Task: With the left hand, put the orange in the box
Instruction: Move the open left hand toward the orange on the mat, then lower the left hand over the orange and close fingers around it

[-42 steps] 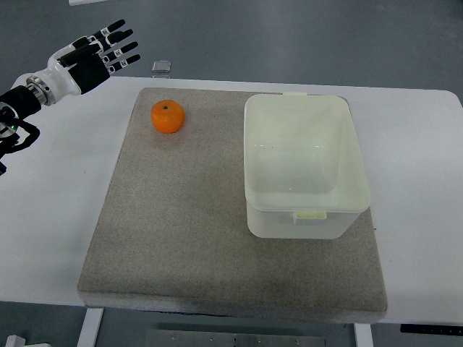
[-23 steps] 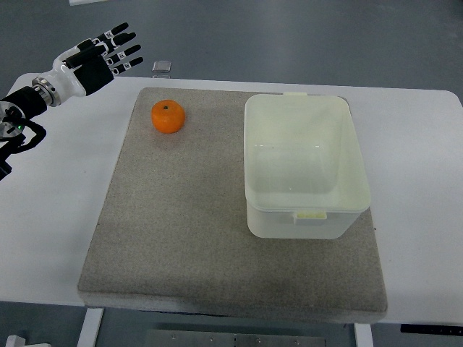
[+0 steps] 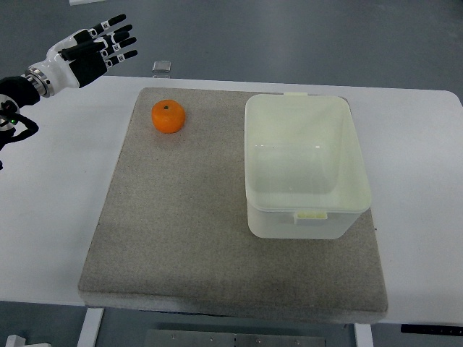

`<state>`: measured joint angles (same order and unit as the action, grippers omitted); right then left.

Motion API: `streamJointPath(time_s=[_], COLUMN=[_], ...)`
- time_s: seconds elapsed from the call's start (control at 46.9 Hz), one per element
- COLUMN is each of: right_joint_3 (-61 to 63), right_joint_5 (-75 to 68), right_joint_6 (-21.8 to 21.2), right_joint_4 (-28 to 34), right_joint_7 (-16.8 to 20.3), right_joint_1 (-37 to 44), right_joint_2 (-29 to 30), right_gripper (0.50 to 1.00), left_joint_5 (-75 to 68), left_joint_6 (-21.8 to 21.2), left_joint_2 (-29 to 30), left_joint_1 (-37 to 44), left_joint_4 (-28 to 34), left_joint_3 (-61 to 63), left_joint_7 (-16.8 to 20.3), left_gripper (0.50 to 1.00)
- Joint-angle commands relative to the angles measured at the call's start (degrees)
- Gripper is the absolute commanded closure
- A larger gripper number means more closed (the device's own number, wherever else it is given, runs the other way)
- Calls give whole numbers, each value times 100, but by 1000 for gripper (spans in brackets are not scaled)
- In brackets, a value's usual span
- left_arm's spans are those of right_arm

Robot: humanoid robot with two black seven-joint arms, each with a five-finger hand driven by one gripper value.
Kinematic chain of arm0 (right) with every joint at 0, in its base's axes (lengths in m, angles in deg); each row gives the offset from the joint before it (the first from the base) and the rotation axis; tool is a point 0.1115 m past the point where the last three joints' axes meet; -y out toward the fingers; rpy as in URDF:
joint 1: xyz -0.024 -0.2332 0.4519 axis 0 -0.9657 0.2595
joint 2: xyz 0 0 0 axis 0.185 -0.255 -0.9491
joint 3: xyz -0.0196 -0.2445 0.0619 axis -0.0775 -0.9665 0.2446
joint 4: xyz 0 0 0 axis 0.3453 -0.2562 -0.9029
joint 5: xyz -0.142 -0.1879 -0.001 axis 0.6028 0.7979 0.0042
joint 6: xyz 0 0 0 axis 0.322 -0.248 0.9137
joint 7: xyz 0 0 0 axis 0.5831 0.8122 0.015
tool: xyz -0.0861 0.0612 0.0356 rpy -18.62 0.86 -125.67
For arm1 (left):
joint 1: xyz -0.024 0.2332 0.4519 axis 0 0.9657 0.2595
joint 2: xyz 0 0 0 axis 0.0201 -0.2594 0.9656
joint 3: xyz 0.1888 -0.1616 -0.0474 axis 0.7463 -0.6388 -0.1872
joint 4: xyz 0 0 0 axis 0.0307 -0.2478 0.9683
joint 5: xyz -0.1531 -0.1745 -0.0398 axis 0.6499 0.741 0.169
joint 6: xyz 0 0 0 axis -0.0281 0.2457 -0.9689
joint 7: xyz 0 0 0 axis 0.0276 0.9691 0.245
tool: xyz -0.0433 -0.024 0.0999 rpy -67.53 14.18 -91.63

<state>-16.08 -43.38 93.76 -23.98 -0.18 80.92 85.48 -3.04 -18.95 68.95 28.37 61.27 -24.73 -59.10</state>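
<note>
Reaching is the step in hand: the left hand (image 3: 92,52), fingers spread and empty, hovers left of the orange (image 3: 168,116); next it must descend and close around it.

no text, label, brand, number or sign can be read anywhere in the top view. the small white marks on the fingers (image 3: 116,45) of the left robot hand (image 3: 94,50) are too small to make out as letters or numbers. the orange (image 3: 168,116), the box (image 3: 304,166), the grey mat (image 3: 181,238) and the white tabletop (image 3: 65,195) carry no legible print.
</note>
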Motion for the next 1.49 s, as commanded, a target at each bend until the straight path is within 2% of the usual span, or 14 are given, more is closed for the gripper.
streamJointPath(time_s=[0.0,0.085,0.32,0.405,0.597,0.725,0.96,1.131,1.472], right_joint_3=[0,0,0,0,0,0,0,0,0], right_joint_5=[0,0,0,0,0,0,0,0,0], right_joint_6=[8,-1,-1,-1,-1,-1,-1,-1,8], right_joint_4=[0,0,0,0,0,0,0,0,0], right_joint_7=[0,0,0,0,0,0,0,0,0], right_joint_1=[0,0,9,0,0,0,9,0,0], right_joint_2=[0,0,0,0,0,0,0,0,0], right_gripper=[556,556,556,556,556,556,556,556,556], left_joint_5=[-1343,-2153,-4649,-5151,-5363,-5363,-5450,-5635,-5644], left_joint_6=[-193,-535,-1748,-1959,-2039,-2048,-2048,-2057,-2505], left_joint_2=[-25,-51,-200,-271,-341,-587,-1062,-1299,-1396], left_joint_1=[-43,-87,-193,-210,-693,-1001,-1177,-1204,-1195], left_joint_4=[25,25,-45,-45,-45,-36,60,385,553], left_joint_3=[-28,68,314,533,1947,2704,2986,3285,4094], left_joint_7=[622,834,931,931,931,931,922,896,878], left_gripper=[510,510,510,508,508,508,508,510,516])
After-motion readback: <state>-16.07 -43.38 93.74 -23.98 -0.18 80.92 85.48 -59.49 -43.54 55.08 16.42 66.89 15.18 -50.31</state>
